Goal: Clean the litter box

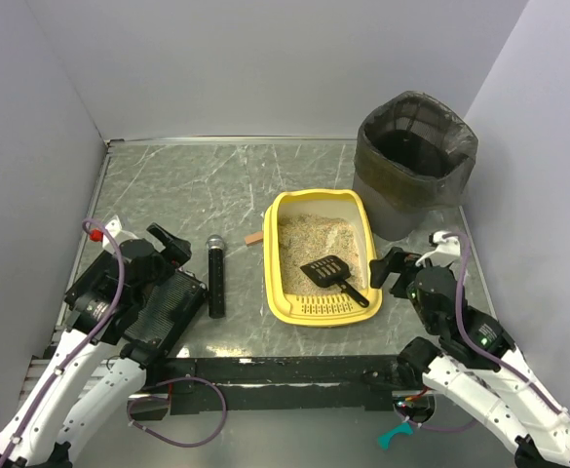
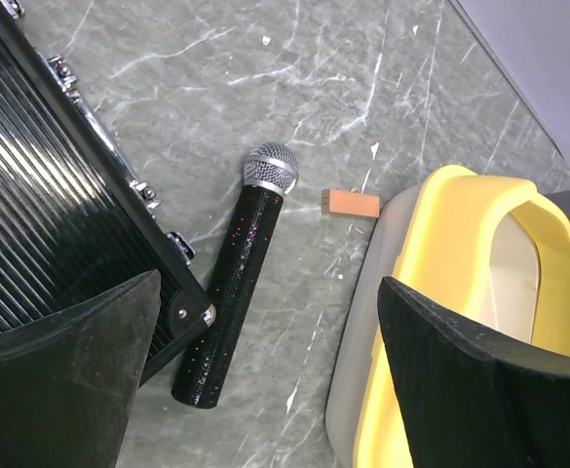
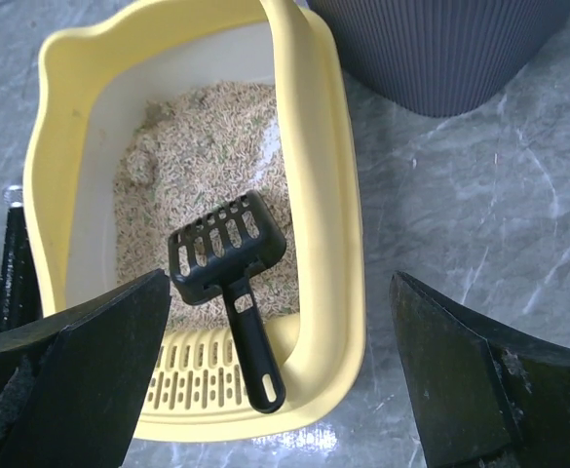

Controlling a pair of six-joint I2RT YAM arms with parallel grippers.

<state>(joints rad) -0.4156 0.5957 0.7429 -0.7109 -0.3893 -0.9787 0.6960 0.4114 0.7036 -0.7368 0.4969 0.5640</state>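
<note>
The yellow litter box (image 1: 285, 214) sits mid-table with beige litter (image 1: 314, 239) and a slotted grille (image 1: 325, 307) at its near end. A black slotted scoop (image 1: 333, 275) lies in it, head on the litter, handle over the grille; it also shows in the right wrist view (image 3: 228, 258). My right gripper (image 1: 382, 268) is open and empty just right of the box's near right corner (image 3: 348, 331). My left gripper (image 1: 172, 244) is open and empty at the left, above the table just left of a microphone.
A dark grey round bin (image 1: 413, 156) with a bag liner stands at the back right. A black microphone (image 1: 215, 276) lies left of the box, beside a black ribbed case (image 1: 168, 307). A small orange block (image 1: 254, 238) lies near the box's left rim.
</note>
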